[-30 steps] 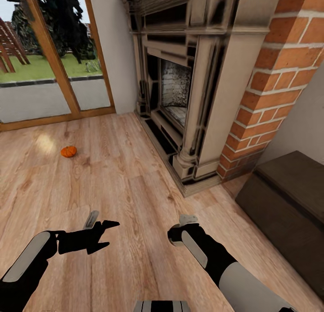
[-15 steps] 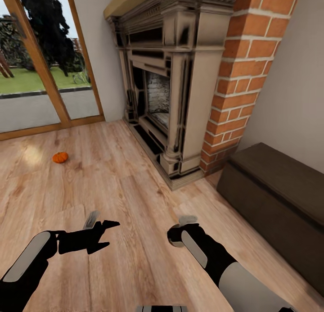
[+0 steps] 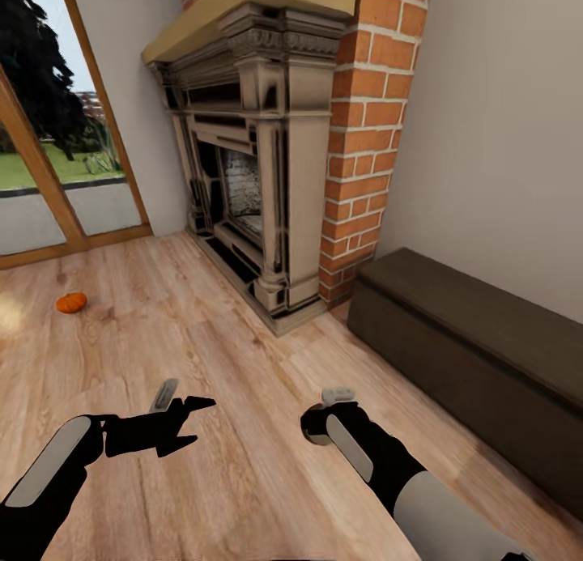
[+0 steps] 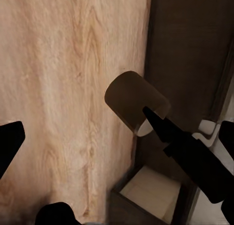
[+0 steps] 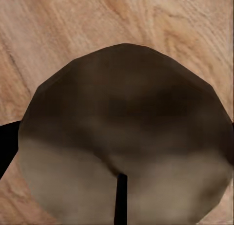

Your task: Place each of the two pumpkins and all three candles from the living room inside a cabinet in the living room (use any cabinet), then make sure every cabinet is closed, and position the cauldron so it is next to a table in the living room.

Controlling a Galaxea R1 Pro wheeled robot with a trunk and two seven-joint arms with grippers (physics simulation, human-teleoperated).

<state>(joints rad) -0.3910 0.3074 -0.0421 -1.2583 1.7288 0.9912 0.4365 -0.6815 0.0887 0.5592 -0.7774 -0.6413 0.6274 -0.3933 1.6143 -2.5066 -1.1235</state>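
Observation:
A brown candle (image 5: 124,137) sits between the jaws of my right gripper (image 3: 322,422), which is shut on it low over the wood floor. The left wrist view shows the same candle (image 4: 134,102) as a stubby cylinder pinched by a black finger. My left gripper (image 3: 183,419) hangs open and holds nothing. One orange pumpkin (image 3: 71,302) lies on the floor far to the left, near the glass door. The long dark-brown cabinet (image 3: 478,342) runs along the right wall, its visible fronts shut. The table and cauldron are out of view.
A large stone fireplace (image 3: 251,180) with a brick chimney (image 3: 364,140) stands ahead. A wood-framed glass door (image 3: 48,180) is at the left. In the left wrist view, a pale beige opening (image 4: 151,191) shows in the dark cabinet (image 4: 190,49). Bare wood floor (image 3: 186,334) spreads between.
The whole head view has swung to the right: the pumpkin and fireplace slid left in the picture and more of the cabinet came in. Both arms keep their pose.

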